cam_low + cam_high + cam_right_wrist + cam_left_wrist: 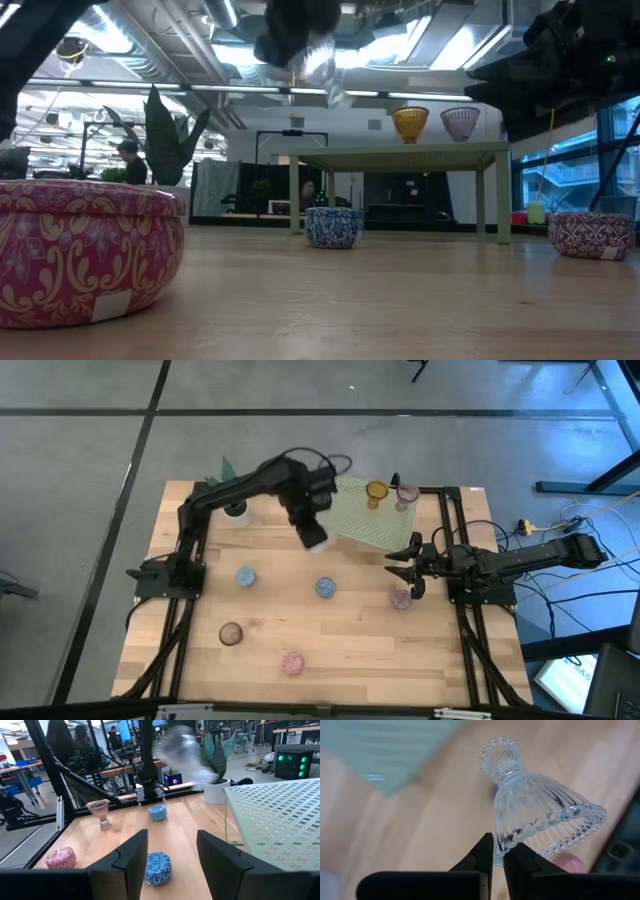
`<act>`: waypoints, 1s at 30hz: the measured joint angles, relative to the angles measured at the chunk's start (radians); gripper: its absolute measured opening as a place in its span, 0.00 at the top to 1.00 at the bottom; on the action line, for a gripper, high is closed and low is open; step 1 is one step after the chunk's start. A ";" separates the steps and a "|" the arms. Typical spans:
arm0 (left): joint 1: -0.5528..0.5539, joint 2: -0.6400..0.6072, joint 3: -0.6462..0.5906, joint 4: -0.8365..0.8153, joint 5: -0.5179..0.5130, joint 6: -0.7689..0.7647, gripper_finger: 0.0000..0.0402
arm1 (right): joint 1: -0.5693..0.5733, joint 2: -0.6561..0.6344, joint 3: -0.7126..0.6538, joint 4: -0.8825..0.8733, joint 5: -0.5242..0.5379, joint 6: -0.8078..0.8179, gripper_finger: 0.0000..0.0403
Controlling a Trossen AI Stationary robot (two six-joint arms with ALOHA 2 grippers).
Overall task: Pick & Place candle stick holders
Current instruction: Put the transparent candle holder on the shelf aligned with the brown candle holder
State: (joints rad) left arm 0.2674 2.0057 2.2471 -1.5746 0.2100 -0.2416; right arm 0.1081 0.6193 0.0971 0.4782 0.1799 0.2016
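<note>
Left gripper (pixel 494 851) pinching clear glass holder (pixel 540 810) by its rim — held aloft, tilted

Landmark: the green rack (pixel 372 515) at the back of the desk (pixel 270 600).

On top of it, an amber cup (pixel 375 492) and a pinkish cup (pixel 405 493) in the way. Just left of its edge, high in the air, the left claw (pixel 312 538) pinching a clear glass holder (pixel 535 810). Just right of its front corner, the right claw (pixel 402 560), jaws apart. In front of the rack, a blue tin (pixel 326 588) and a pink-patterned tin (pixel 401 598). Bare wood between those two tins. Left of the rack, a white pot (pixel 237 512).
</note>
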 joint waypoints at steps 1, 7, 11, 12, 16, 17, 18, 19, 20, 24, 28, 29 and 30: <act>-0.026 -0.002 0.000 0.001 0.004 -0.008 0.95 | 0.000 0.000 0.000 0.001 0.000 0.000 0.57; -0.156 0.003 0.000 0.002 0.053 -0.033 0.95 | 0.000 0.000 0.000 0.004 -0.020 0.001 0.57; -0.219 0.036 0.000 0.003 0.033 -0.033 0.95 | 0.000 0.000 0.000 0.058 -0.084 -0.006 0.57; -0.225 0.048 0.000 0.003 0.028 -0.033 0.95 | 0.000 0.000 0.000 0.079 -0.101 -0.018 0.57; -0.229 0.121 0.000 0.008 0.027 -0.033 0.95 | 0.001 0.000 0.025 0.110 -0.183 -0.026 0.57; -0.229 0.142 0.000 0.017 0.026 -0.033 0.95 | 0.001 0.000 0.040 0.097 -0.194 -0.026 0.57; -0.228 0.161 0.000 0.029 0.026 -0.034 0.95 | 0.001 0.000 0.058 0.075 -0.199 -0.029 0.57; -0.227 0.180 0.000 0.045 0.026 -0.034 0.95 | 0.001 0.000 0.078 0.045 -0.200 -0.037 0.57; -0.226 0.196 0.000 0.064 0.029 -0.033 0.95 | 0.003 0.000 0.101 0.007 -0.200 -0.048 0.57; -0.238 0.263 0.000 0.110 0.054 -0.012 0.95 | 0.003 0.003 0.221 -0.217 -0.200 -0.055 0.57; -0.250 0.303 0.000 0.075 0.088 -0.006 0.95 | 0.005 0.016 0.345 -0.445 -0.203 -0.090 0.57; -0.252 0.311 0.000 0.067 0.089 -0.004 0.95 | 0.009 0.021 0.375 -0.502 -0.203 -0.100 0.57; -0.255 0.317 0.000 0.068 0.095 0.002 0.95 | 0.015 0.030 0.404 -0.553 -0.203 -0.107 0.57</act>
State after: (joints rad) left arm 0.0125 2.3225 2.2467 -1.5065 0.3046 -0.2398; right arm 0.1234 0.6492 0.5012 -0.0743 -0.0235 0.0948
